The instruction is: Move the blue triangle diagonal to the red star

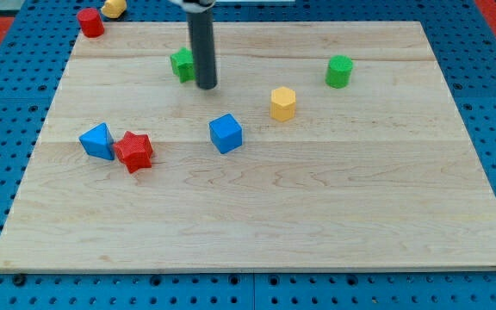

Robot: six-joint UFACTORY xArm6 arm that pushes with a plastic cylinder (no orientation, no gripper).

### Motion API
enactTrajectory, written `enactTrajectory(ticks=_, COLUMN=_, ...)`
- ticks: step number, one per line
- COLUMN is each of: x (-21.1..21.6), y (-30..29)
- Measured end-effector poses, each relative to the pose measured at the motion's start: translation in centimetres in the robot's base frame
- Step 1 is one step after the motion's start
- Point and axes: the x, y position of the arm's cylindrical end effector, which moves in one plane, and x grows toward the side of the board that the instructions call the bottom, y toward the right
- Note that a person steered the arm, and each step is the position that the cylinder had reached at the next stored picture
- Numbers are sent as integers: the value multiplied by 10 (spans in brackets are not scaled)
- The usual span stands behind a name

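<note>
The blue triangle (98, 141) lies at the view's left on the wooden board (317, 215). The red star (133, 151) touches it on its right, slightly lower. My tip (207, 86) is at the view's top middle, far up and right of both, just right of a green block (182, 64) that it partly hides.
A blue cube (226, 133) sits near the middle. A yellow hexagon block (283, 103) is to its upper right, a green cylinder (338, 71) further right. A red cylinder (90, 21) and a yellow block (114, 8) sit at the top left corner.
</note>
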Motion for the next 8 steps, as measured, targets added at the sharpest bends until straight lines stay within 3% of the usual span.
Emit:
enactTrajectory(ticks=1, x=67, y=-1)
enactTrajectory(ticks=4, x=169, y=-31)
enactTrajectory(ticks=5, x=206, y=-92)
enactTrajectory(ticks=6, x=175, y=-142)
enactTrajectory(ticks=8, x=110, y=-148)
